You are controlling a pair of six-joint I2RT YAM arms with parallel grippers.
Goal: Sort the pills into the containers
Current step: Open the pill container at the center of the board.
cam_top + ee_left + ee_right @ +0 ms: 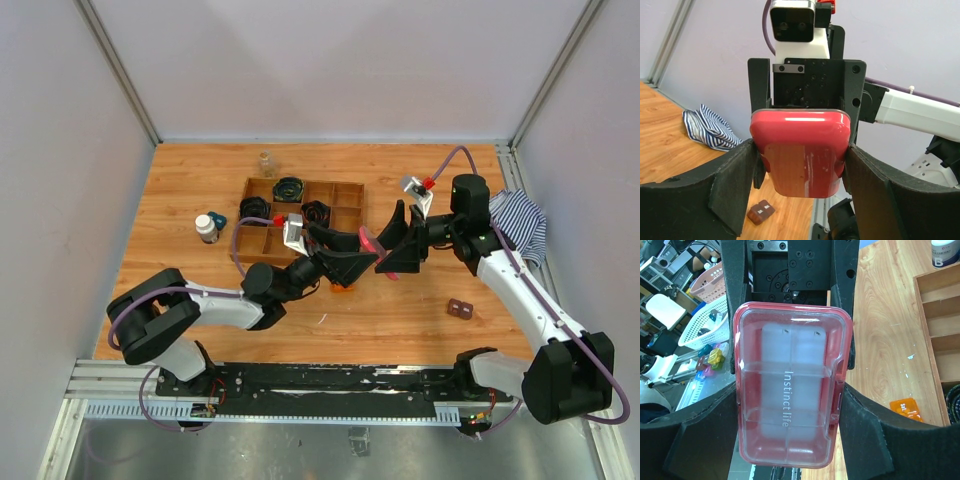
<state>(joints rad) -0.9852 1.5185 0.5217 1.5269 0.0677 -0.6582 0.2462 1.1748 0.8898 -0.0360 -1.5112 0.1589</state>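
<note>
Three containers are in view. At the left, the small white bottle stands on the table [180,180], just left of the wooden tray [350,190]; its label carries blue print, cut off at the frame edge and unreadable. The small clear vial [266,162] stands upright just behind the tray's back left corner. The third container, the flat pink box [792,380], is held off the table between the two arms, in front of the tray's right end. The left gripper [800,165] is about to close on it, its pads [735,190] against the box's two long sides. The right gripper [789,400] grasps the same two sides from the opposite face. The box is a rounded rectangle of translucent pink. The face toward the left wrist is plain, glossy and redder. The face toward the right wrist is a clear lid showing inner dividers and a pale frosted insert. White lettering on the lid reads "Instinct life", running along the box's length. The long axis runs up the frame in both wrist views. From above, the box shows edge-on as a thin pink sliver slanting between the fingers. Near it an orange block [340,285] lies on the wood. Further right lie a small brown piece [461,309] and a striped cloth [520,220] at the table's edge.
</note>
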